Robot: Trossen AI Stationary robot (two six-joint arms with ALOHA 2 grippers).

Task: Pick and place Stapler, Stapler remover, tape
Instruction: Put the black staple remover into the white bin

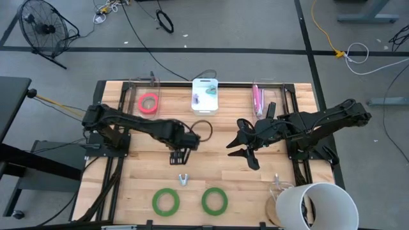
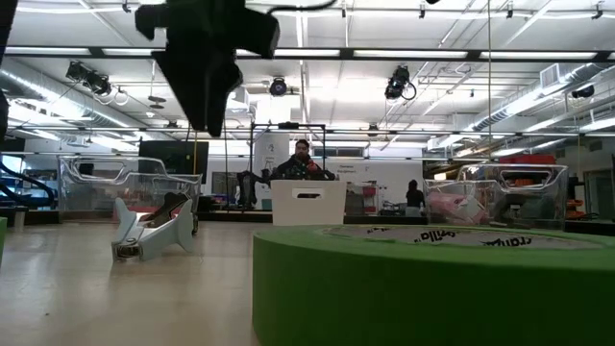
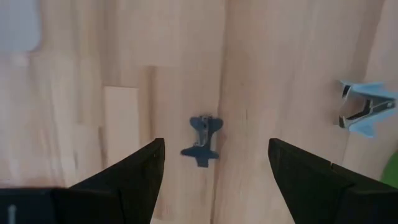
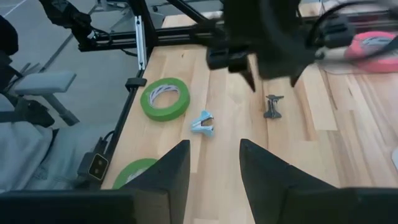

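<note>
1. as far as the pictures show, the task is early: one stapler remover (image 1: 183, 178) lies loose on the worktop, near the middle of the near edge, and nothing is being carried
2. two green tape rolls (image 1: 155, 202) (image 1: 204, 200) lie flat side by side at the near edge, unpicked; the red-pink tape (image 1: 140, 103) sits at the far edge towards the left, seemingly inside a clear bin (image 1: 133, 85), so likely placed
3. a pink stapler (image 1: 257, 99) lies at the far edge, right of centre, seemingly in another clear bin; i judge it done, but cannot tell for sure
4. left gripper (image 1: 180, 158) hangs over the mid worktop with its fingers spread and empty, right above a dark stapler remover (image 3: 202, 140), with the light blue one just beside it
5. right gripper (image 1: 243, 155) hovers right of centre, fingers apart, grasping nothing
6. left to do, by my judgement: both removers and both green rolls
7. materials: pale wood plank worktop, smooth; the tapes are flat rings with open centres and a matte look; one remover is light blue plastic with metal claws, small and jaw-shaped; a white box (image 1: 206, 94) at the middle of the far edge holds small bits; a white cylinder (image 1: 316, 204) stands at the near right corner
</note>
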